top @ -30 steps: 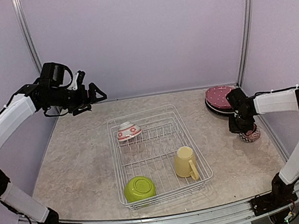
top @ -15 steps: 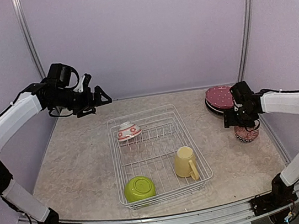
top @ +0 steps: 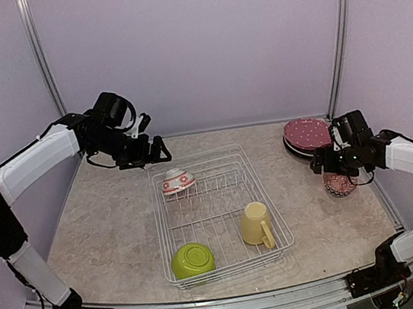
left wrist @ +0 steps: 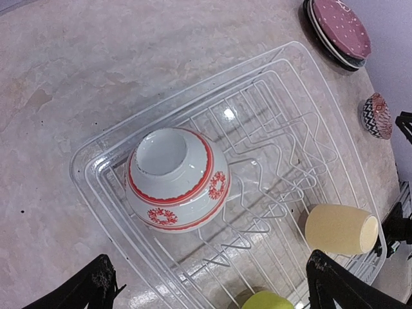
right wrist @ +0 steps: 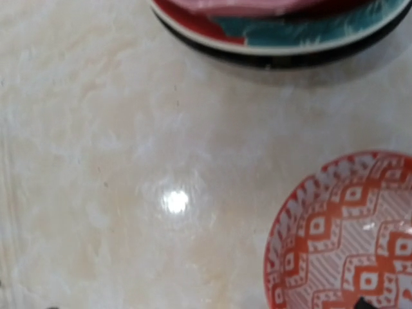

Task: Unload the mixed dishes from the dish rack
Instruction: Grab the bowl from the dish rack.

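Observation:
The white wire dish rack (top: 215,213) stands mid-table. In it a red-white bowl (top: 177,180) lies upside down at the far left corner, a lime green bowl (top: 191,260) at the near left and a pale yellow mug (top: 256,223) upside down at the near right. My left gripper (top: 156,150) hangs open just beyond the far left corner; its view looks down on the red-white bowl (left wrist: 175,180) and the mug (left wrist: 340,228). My right gripper (top: 336,170) is open over a patterned bowl (top: 339,186) that rests on the table, red-patterned inside (right wrist: 351,238).
A stack of plates (top: 305,135) with a pink dotted one on top sits at the far right by the wall post, just beyond the patterned bowl. Purple walls close in the back and both sides. Upright prongs run through the rack's middle (left wrist: 270,180).
My right gripper has opened, let go of the patterned bowl and drawn back a little. The left arm has swung right and down toward the rack's far left corner, still open.

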`<move>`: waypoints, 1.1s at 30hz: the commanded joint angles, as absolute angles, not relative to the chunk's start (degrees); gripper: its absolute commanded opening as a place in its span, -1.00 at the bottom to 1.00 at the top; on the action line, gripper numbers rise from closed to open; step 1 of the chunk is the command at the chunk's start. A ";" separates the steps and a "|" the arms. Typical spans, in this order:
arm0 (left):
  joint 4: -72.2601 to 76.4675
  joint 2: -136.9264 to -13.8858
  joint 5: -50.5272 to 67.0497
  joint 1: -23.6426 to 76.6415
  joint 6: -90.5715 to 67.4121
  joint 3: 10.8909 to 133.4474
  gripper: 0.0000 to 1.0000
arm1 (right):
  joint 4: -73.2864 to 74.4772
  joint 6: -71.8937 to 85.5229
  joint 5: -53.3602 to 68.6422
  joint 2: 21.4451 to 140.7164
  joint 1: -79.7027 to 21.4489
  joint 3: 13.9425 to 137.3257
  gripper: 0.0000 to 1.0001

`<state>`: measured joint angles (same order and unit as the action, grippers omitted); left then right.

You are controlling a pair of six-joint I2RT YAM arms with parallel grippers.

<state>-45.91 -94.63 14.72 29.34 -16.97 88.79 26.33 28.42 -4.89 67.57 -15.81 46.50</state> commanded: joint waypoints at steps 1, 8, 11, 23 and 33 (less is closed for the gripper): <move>-48.19 -97.29 9.65 30.80 -13.64 90.90 0.98 | 26.60 28.94 -2.64 67.29 -16.31 44.46 0.92; -48.80 -100.68 7.11 32.70 -10.83 92.53 0.98 | 26.10 26.74 -0.89 64.99 -16.34 43.51 0.92; -52.60 -104.48 6.70 34.02 -10.12 97.41 0.98 | 26.33 26.05 -0.98 63.59 -16.30 43.05 0.92; -62.14 -118.32 1.12 38.07 -8.06 112.16 0.98 | 26.84 24.68 -1.05 60.11 -16.34 41.16 0.94; -63.35 -123.33 -6.56 38.94 -3.50 115.90 0.97 | 26.82 24.13 -0.32 59.31 -16.35 40.95 0.94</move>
